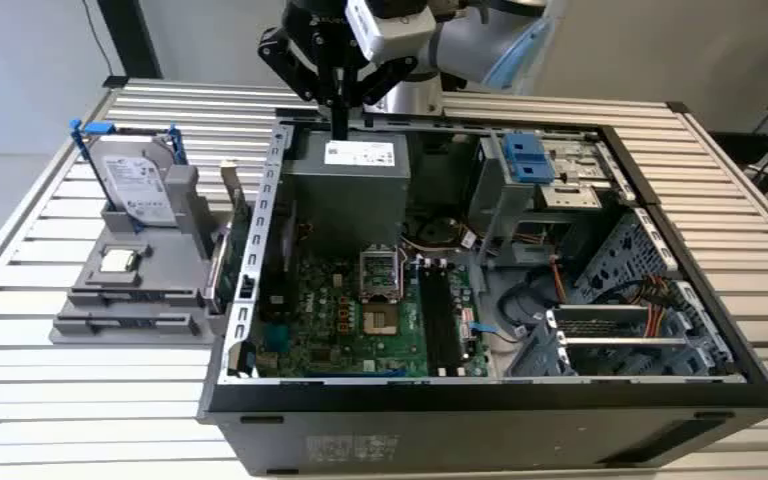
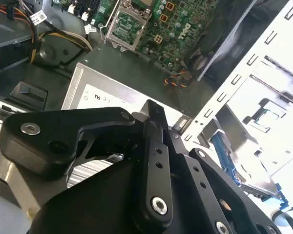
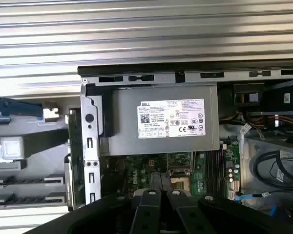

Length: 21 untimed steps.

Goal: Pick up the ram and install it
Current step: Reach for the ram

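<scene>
My gripper hangs over the back of the open computer case, above the grey power supply, its fingers shut with nothing between them. In both wrist views the black fingers are pressed together. An expansion card, a green board with a metal bracket, stands on edge in the grey holder just outside the case's wall at the exterior view's left. In the first wrist view the card shows as a green strip beside that wall. Black memory slots lie on the green motherboard.
The grey holder also carries a silver hard drive with blue rails and a small square chip. Inside the case are cables, a blue drive latch and a metal drive cage. The slatted metal table surrounds the case.
</scene>
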Motion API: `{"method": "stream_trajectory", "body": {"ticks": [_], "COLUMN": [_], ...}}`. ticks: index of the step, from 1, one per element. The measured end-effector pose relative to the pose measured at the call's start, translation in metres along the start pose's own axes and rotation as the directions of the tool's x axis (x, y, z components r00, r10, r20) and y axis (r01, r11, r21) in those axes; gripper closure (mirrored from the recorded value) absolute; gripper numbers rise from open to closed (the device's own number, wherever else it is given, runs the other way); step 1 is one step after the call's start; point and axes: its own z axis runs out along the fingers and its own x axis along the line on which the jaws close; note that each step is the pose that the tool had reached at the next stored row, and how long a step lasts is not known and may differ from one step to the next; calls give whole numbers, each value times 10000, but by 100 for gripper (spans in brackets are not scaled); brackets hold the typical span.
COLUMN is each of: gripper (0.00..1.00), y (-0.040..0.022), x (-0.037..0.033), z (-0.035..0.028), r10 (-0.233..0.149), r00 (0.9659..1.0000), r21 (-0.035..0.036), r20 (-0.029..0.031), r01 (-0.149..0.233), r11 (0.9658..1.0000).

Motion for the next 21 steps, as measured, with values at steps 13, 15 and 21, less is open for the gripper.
{"method": "stream_trajectory", "body": {"ticks": [13,15,21], "gripper": [100,100,100], "y": [-2,-3,-9], "x": [26,46,131], "z": [-1,-2,-3], "r10": [0,0,0], "r00": [10000,10000,10000], "r21": [1,1,1], "r20": [-1,-1,0], "r01": [0,0,0], "r11": [10000,10000,10000]}}
